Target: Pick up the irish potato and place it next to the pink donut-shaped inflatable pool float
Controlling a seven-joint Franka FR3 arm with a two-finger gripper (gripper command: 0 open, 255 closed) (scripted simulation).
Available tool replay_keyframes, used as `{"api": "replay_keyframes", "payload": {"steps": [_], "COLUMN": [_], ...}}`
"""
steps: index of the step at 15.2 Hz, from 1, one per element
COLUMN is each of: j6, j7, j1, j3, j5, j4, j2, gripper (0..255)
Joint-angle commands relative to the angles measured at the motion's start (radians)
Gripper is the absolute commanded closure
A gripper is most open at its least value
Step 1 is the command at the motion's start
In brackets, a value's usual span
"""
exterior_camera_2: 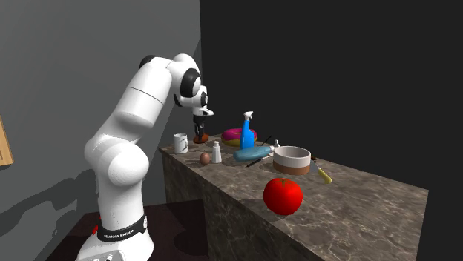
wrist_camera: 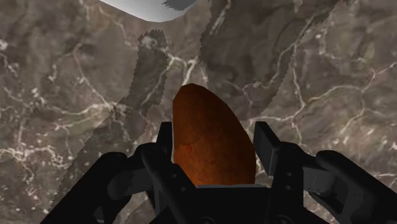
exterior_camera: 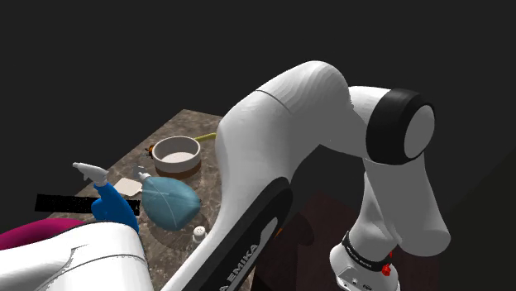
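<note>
Your pincer (wrist_camera: 214, 145) is clasping the brown potato (wrist_camera: 210, 121), its long axis pointing straight out; the pink float (exterior_camera_2: 239, 136) is lying toward the bench's (exterior_camera_2: 356, 200) far edge.

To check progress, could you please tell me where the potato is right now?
The potato is clasped in the tool over the marble counter; in the second exterior view it hangs just right of the white mug.
</note>
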Motion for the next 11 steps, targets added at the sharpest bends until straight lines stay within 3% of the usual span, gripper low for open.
{"api": "replay_keyframes", "payload": {"steps": [1,9,10,11], "j6": [0.026,0.026,0.026,0.026], "j7": [0.004,0.004,0.004,0.004], "j1": [0.002,0.002,0.002,0.002], "j3": [-0.006,-0.006,-0.006,-0.006], "j5": [-0.009,-0.009,-0.009,-0.009], "j4": [-0.013,-0.013,-0.013,-0.013], "j2": [0.014,0.014,0.014,0.014], "gripper": [255,255,0,0]}}
